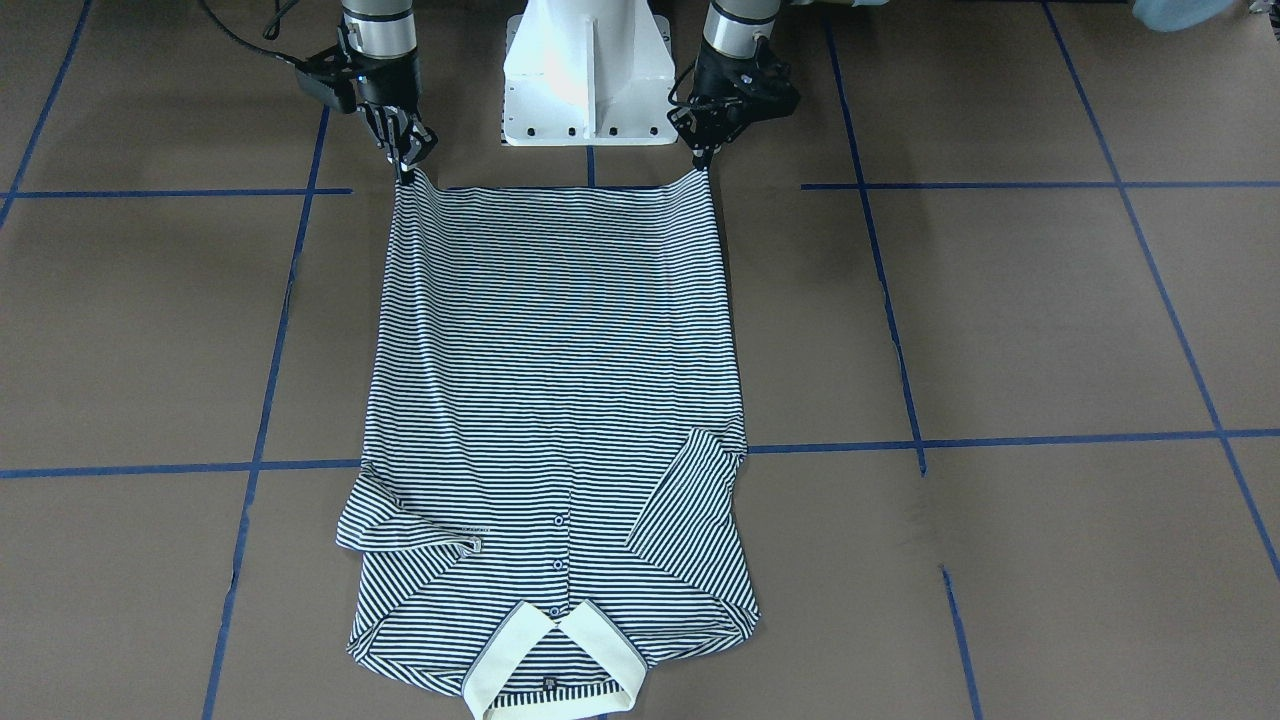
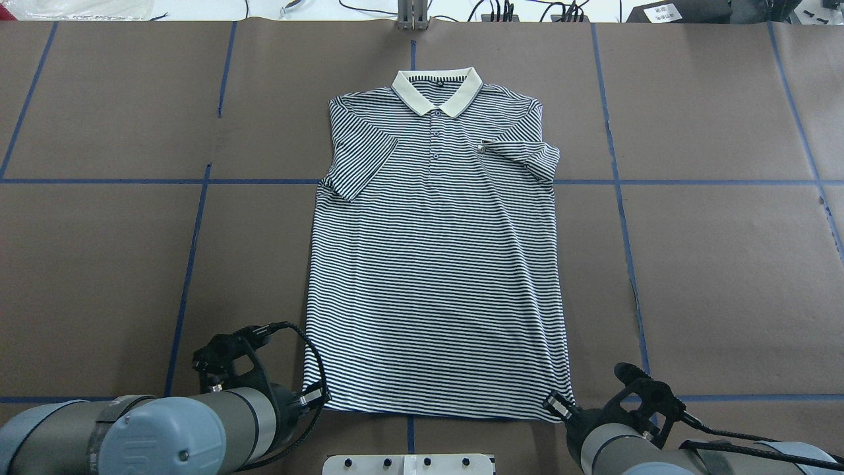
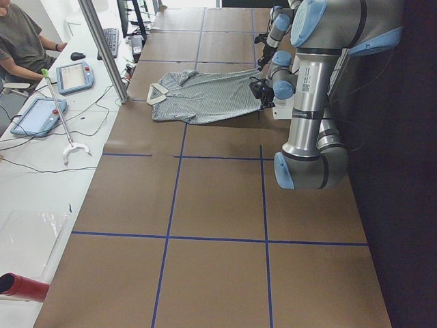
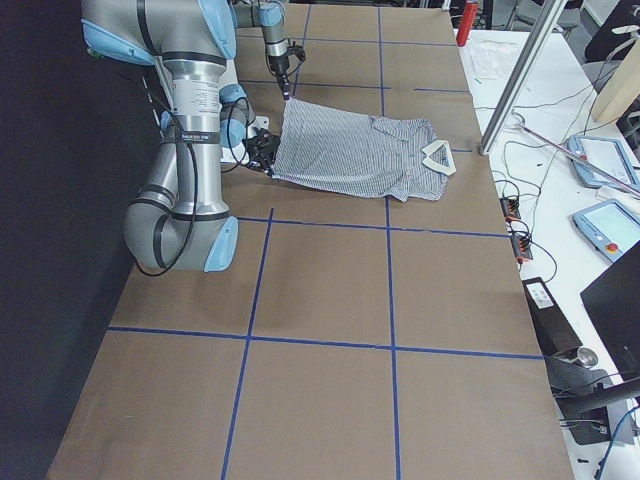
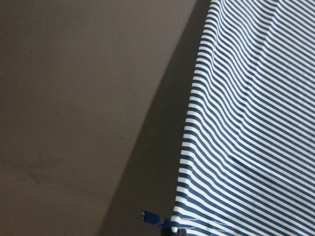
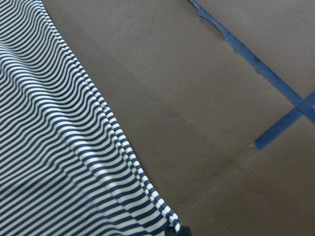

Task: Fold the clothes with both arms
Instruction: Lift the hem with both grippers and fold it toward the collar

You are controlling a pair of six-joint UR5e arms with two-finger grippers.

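The striped polo shirt (image 2: 435,264) lies face up on the brown table, its cream collar (image 2: 436,89) at the far side from the robot and both short sleeves folded in over the chest. My left gripper (image 2: 316,398) (image 1: 703,162) is shut on the hem's left corner. My right gripper (image 2: 555,406) (image 1: 406,168) is shut on the other hem corner. The hem (image 1: 560,188) sags slightly between them and held slightly off the table. Each wrist view shows only striped cloth (image 5: 256,123) (image 6: 49,147) sloping away from its pinched corner, with brown table beside it.
The white pedestal base (image 1: 590,80) stands just behind the hem, between the arms. Blue tape lines (image 2: 184,277) mark a grid on the table. A metal post (image 3: 102,48), tablets and a seated person (image 3: 20,41) are at a side bench.
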